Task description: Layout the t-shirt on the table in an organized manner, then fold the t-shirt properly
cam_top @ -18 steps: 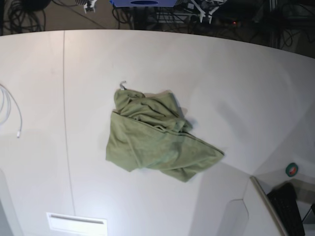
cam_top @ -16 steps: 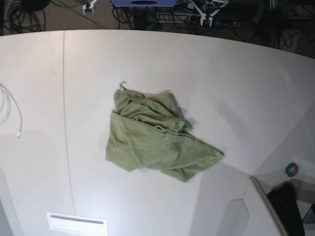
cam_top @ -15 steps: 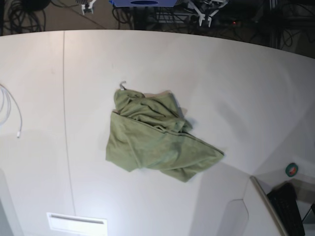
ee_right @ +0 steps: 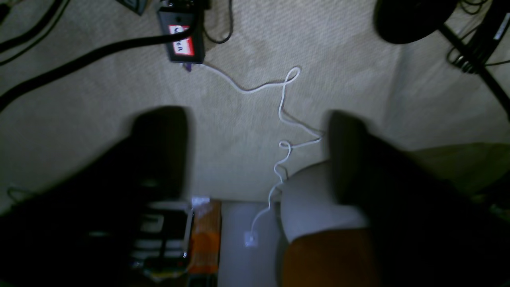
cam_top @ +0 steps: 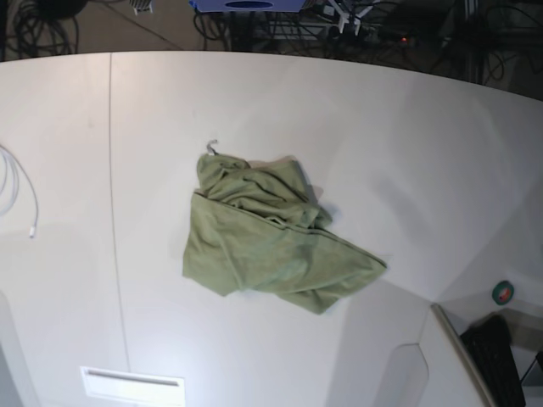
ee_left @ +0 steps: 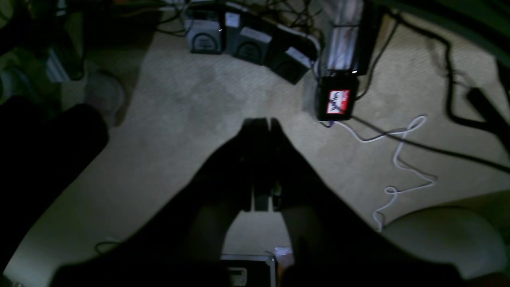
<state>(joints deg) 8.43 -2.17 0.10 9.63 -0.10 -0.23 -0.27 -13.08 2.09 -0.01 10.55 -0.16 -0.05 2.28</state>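
Lying crumpled: the plain olive-green soft cotton t-shirt [cam_top: 270,240] sits in a heap near the middle of the large smooth white counter [cam_top: 407,153], untouched by either arm.
Near edge: a flat lobe of cloth reaches toward 4 o'clock; another hangs toward 7 o'clock.
Far edge: bunched folds at 12 o'clock, with a small pale tag-like bit at 11 o'clock.
Handling: I judge it light, limp and prone to drag on itself; a pinch at two outer corners of the near lobes should let it be spread.
Left gripper [ee_left: 262,121]: fingers pressed together on nothing, over carpet, off the counter.
Right gripper [ee_right: 255,135]: fingers well apart, empty, also over carpet.
Writing: a red-and-white label on a black box [ee_left: 336,98] shows dark marks, too blurred to read.
White cable [cam_top: 19,191]: at the counter's 9 o'clock edge, well apart from the shirt.
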